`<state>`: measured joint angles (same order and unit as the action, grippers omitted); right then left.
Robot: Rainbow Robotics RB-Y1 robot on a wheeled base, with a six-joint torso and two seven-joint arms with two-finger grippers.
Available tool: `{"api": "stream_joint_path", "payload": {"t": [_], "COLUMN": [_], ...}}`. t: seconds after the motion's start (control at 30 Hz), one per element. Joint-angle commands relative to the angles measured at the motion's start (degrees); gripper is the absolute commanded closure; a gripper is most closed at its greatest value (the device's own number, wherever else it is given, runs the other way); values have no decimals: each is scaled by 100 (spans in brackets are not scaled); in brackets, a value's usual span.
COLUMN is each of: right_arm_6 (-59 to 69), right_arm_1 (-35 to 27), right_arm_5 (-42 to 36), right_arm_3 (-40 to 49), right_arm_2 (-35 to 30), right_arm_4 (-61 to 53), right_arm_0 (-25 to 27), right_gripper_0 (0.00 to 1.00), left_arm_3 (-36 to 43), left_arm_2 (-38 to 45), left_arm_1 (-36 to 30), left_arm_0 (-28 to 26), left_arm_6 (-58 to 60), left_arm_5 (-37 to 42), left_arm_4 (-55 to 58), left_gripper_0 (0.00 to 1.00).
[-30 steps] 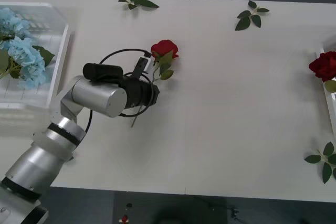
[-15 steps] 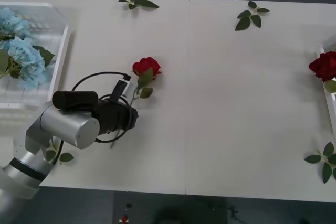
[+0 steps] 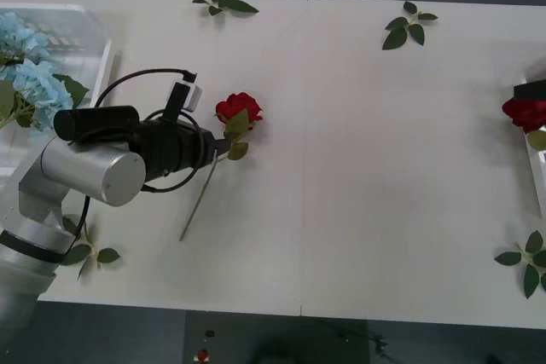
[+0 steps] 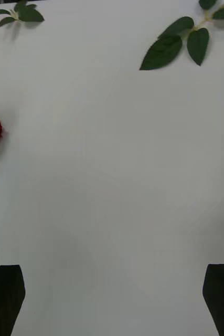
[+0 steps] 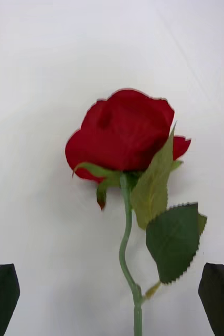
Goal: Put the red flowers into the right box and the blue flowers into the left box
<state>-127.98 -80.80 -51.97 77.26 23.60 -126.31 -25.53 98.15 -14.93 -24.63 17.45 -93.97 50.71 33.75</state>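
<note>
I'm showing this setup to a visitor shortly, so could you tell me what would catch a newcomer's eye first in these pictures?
Most striking is the red rose lying on the white table left of centre, its stem running between the open fingers of the left hand. Next come the pale blue flowers heaped in the left box at the table's far left. Another red bloom sits at the right edge.

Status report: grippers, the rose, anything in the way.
Left gripper open, straddling the rose stem on the table. Right gripper open over bare table. Nothing in the way.
</note>
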Motion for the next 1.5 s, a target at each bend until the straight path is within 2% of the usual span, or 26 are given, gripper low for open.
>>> {"api": "stream_joint_path", "payload": {"t": [0.03,0.3,0.63,0.7,0.73,0.77,0.8,0.83,1.2,1.37,1.5], "right_arm_6": [-1238,-2702,-2702,-2702,-2702,-2702,-2702,-2702,-2702,-2702,-2702], "right_arm_1": [266,767,1031,1066,1075,1101,1128,1172,1391,1444,1444], "right_arm_5": [-305,-814,-1772,-1948,-2001,-2089,-2159,-2247,-2511,-2537,-2572], "right_arm_3": [-62,-141,-344,-344,-344,-344,-344,-344,-335,-335,-344], "right_arm_2": [-338,-532,-540,-540,-540,-540,-540,-549,-540,-540,-540], "right_arm_4": [-96,-201,-1203,-1344,-1388,-1484,-1546,-1616,-1836,-1880,-1889], "right_arm_0": [-49,-49,-49,-49,-49,-49,-49,-49,-31,-31,-31], "right_gripper_0": [0,0,0,0,0,0,0,0,0,0,0], "left_arm_3": [-358,-1386,-1887,-1896,-1913,-1940,-1957,-1984,-1834,-1491,-1034], "left_arm_2": [-37,-212,-590,-626,-643,-678,-687,-705,-705,-687,-520], "left_arm_1": [292,679,811,819,819,819,819,819,819,811,819], "left_arm_0": [505,1137,1322,1322,1322,1322,1313,1322,1322,1287,1225], "left_arm_6": [-42,-86,-7,-7,2,2,11,28,116,248,336], "left_arm_5": [-44,-62,-88,-88,-97,-88,-88,-88,-264,-694,-1037], "left_arm_4": [-62,-475,-861,-897,-914,-932,-949,-967,-835,-703,-185], "left_gripper_0": [0,0,0,17,28,62,88,100,100,100,100]}}
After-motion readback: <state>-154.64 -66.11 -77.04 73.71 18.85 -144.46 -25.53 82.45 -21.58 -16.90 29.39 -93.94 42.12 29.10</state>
